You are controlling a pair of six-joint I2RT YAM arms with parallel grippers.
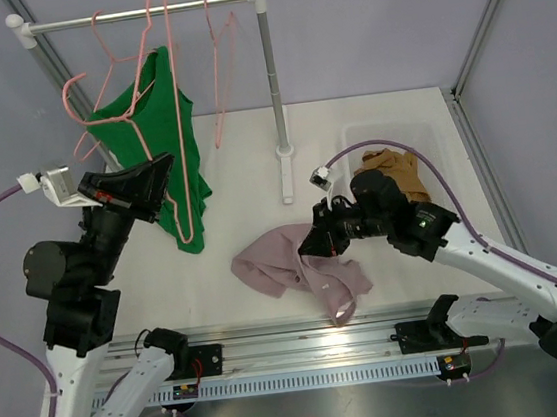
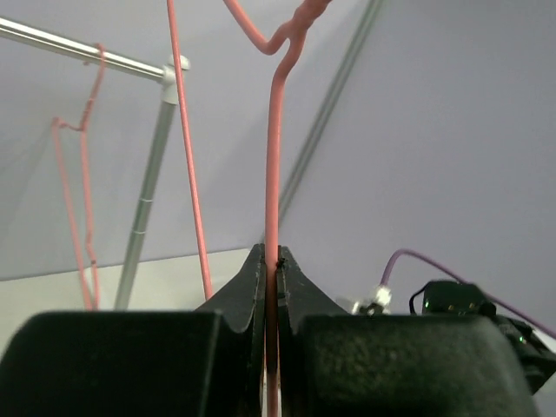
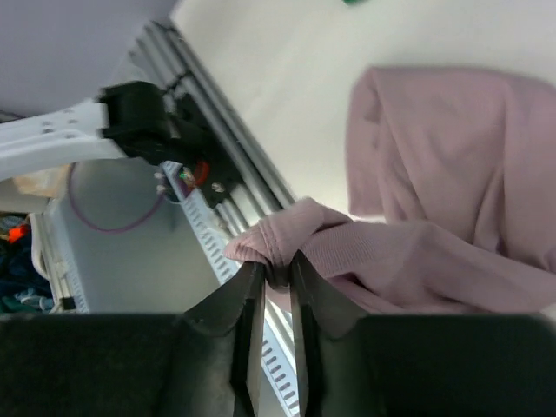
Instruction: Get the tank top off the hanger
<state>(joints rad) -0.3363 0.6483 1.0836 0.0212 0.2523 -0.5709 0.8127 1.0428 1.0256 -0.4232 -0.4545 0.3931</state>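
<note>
Hanger [image 2: 274, 156], thin pink wire, clamped in left tool [image 2: 272, 262]; soft crumpled mauve garment [image 3: 452, 174] clamped in right tool [image 3: 278, 271]

Matte lavender-grey wall panels [image 1: 359, 28], metal-framed at corners. White tabletop [image 1: 369, 118]. Silver clothes rail with white joints [image 1: 270, 69], rear. Slotted aluminium rail [image 1: 305, 348], near edge.

Tank top [image 1: 154, 132] on hanger [image 2: 274, 174], below rail [image 1: 136, 13]

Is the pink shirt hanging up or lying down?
Lying down. The pink shirt lies crumpled on the table, with one fold pinched in the right tool.
</note>
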